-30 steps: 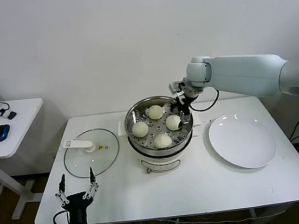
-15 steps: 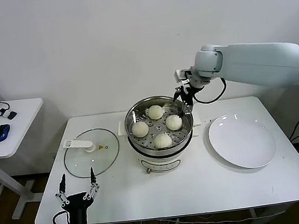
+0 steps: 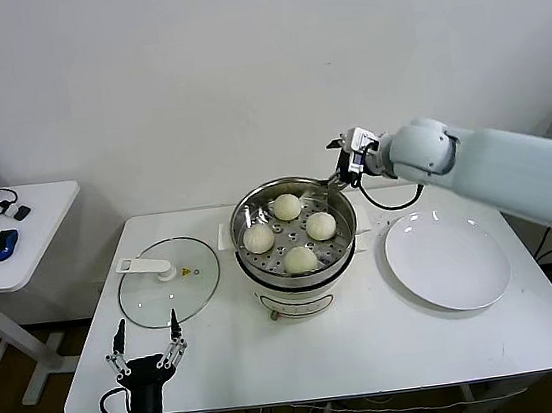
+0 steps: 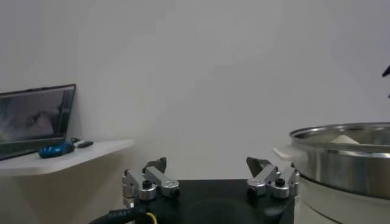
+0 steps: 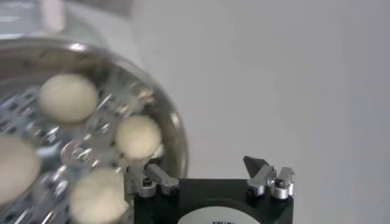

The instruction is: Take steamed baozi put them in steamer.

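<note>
Four cream-white baozi sit on the perforated tray inside the steamer [image 3: 301, 282]: one at the back [image 3: 287, 206], one left [image 3: 259, 238], one right [image 3: 321, 225], one front [image 3: 301, 259]. My right gripper [image 3: 336, 173] is open and empty, raised above the steamer's back right rim. In the right wrist view [image 5: 204, 163] it hangs over the rim with baozi [image 5: 139, 136] below. My left gripper [image 3: 147, 335] is open and empty, held well above the table's front left; the left wrist view [image 4: 207, 163] shows the steamer's wall [image 4: 347, 161] to one side.
A flat glass lid [image 3: 168, 282] lies left of the steamer. An empty white plate [image 3: 448, 258] lies to its right. A side table [image 3: 8, 239] with a blue mouse [image 3: 2, 244] stands at far left.
My right gripper has moved away from the right baozi, risen out of the steamer and drawn back to the right. The left arm has not moved.
</note>
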